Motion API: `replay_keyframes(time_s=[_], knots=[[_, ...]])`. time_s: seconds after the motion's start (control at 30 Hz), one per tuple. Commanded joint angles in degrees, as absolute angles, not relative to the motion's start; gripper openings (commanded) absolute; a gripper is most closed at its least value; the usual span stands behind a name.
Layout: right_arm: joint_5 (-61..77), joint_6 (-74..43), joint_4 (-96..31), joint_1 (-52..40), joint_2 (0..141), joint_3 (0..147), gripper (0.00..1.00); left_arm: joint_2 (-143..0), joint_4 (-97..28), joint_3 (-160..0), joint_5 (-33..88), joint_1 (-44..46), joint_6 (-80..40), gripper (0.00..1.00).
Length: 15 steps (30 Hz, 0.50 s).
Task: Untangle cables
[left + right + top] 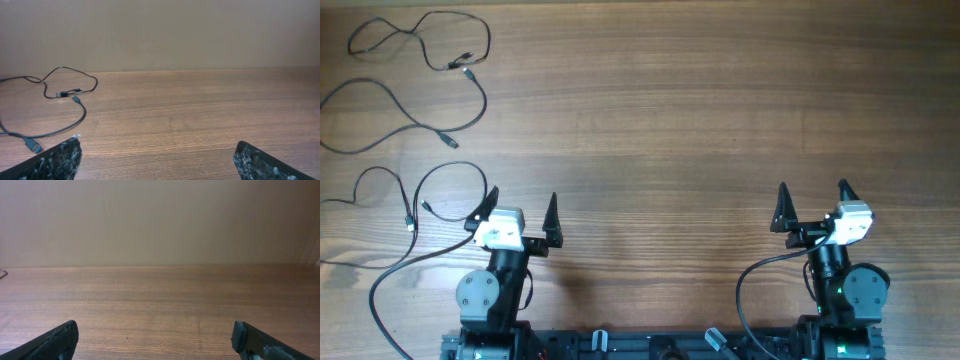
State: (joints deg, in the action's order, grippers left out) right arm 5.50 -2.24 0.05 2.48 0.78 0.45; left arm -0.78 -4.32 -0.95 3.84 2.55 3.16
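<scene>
Three thin black cables lie as separate loose strands at the table's left. One loops at the far left corner point(420, 35), one curves below it point(410, 115), one lies near the left arm point(440, 185). Two of them show in the left wrist view: the far loop point(75, 80) and a nearer strand with a blue plug point(60, 131). My left gripper point(522, 212) is open and empty, just right of the nearest cable. My right gripper point(814, 203) is open and empty at the right, far from the cables. Both sets of jaws show only bare wood between them.
The wooden table point(660, 120) fills the overhead view. A thicker black arm wire point(390, 275) runs by the left base and another point(755, 275) by the right base. A plain beige wall point(160, 220) stands beyond the table's far edge.
</scene>
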Motion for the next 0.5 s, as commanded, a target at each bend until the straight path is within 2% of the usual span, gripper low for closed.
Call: replay_keyframes(time_s=[0.0,0.47], knots=[[4.8,-1.5,0.2,2.2,0.2,0.3,1.00,-0.2,-4.5,-0.3,2.5,2.9,4.9,1.00],[4.8,-1.5,0.2,2.2,0.2,0.3,1.00,-0.4,-4.3,-0.3,2.7,2.9,5.0,1.00]])
